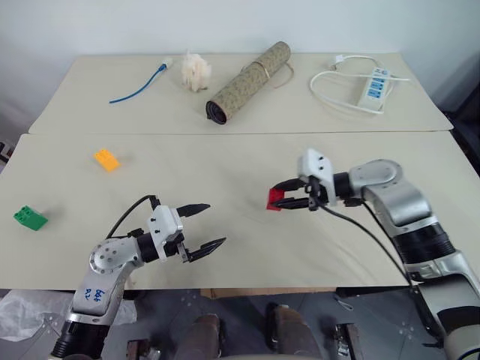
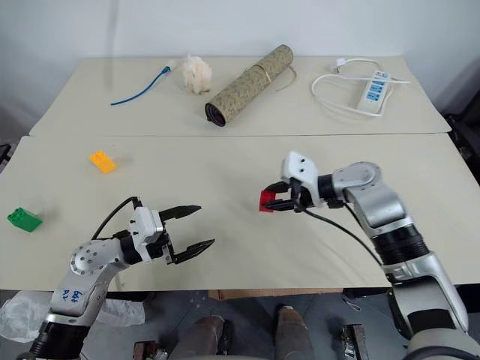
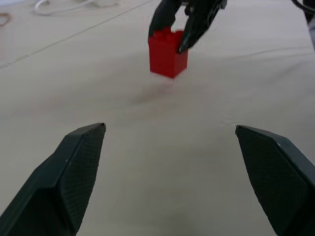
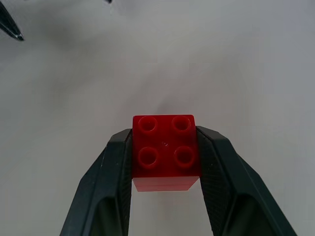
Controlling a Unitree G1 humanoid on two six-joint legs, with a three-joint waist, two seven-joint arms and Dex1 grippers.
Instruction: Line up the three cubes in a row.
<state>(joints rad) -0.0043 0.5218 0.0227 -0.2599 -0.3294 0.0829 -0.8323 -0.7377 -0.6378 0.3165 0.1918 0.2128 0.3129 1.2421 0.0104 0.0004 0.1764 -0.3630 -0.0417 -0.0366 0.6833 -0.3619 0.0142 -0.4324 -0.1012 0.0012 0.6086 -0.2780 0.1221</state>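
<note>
Two beige tables (image 1: 247,247) butted together under a pale wall; far table carries clutter: rolled mat (image 1: 248,82), white power strip (image 1: 374,88) with cord, blue cable (image 1: 137,90), tuft of pale fibre (image 1: 196,70). Near table holds the task pieces. Right gripper (image 4: 164,147) clamped on red brick (image 4: 165,150), one finger on each side face, brick lifted clear of the surface near table centre. Left gripper (image 1: 198,227) spread wide, empty, pointing toward the red brick but well apart from it. Orange-yellow brick (image 1: 106,159) and green brick (image 1: 29,217) sit far to the robot's left, apart from each other and well away from the red one, so no row yet. Risks, as judgement: grip is on smooth side faces and toward the brick's upper half, so a quick swing could let it pivot or slip out; setting it down tilted could leave it lying skewed rather than square to its neighbours; carrying it leftward crosses the left gripper's space, so the arms could clash. Right wrist view shows four studs facing the camera and the fingers' contact. Left wrist view shows the brick hanging above a faint shadow, confirming clearance, which head views barely resolve. Head views alone place the other two bricks.
</note>
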